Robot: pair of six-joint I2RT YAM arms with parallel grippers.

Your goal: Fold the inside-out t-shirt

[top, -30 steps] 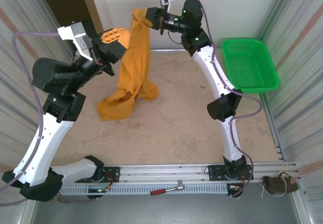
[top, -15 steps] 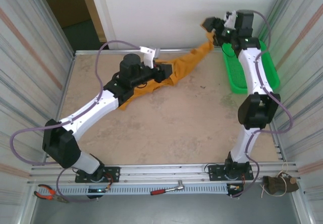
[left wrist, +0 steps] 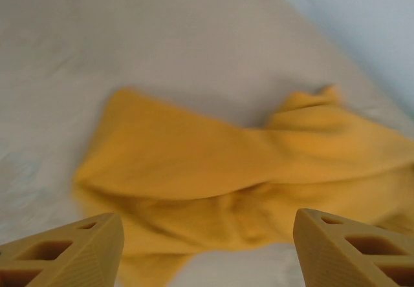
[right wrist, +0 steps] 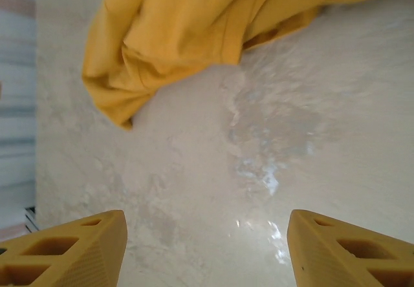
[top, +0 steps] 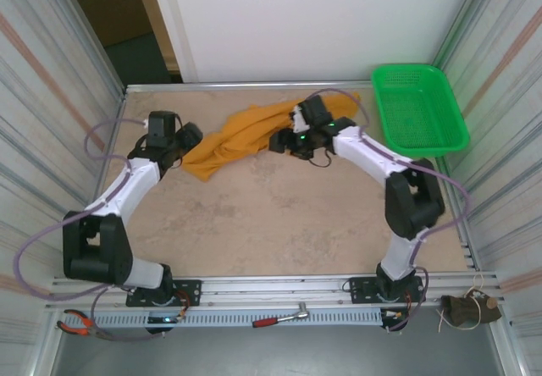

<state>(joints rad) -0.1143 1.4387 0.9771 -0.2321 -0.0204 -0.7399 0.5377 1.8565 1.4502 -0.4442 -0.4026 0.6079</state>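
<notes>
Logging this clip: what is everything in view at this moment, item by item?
t-shirt: one, orange-yellow, crumpled on the far middle of the table
basket: one, green, far right corner
table: one, beige
pliers: one, red-handled, near rail, left end
ratchet wrench: one, red-handled, near rail, middle
brown bundle: one, near right corner, too small to identify
left gripper: one, open, at the t-shirt's left end
right gripper: one, open, at the t-shirt's near edge

No legible text, labels or numbers anywhere.
</notes>
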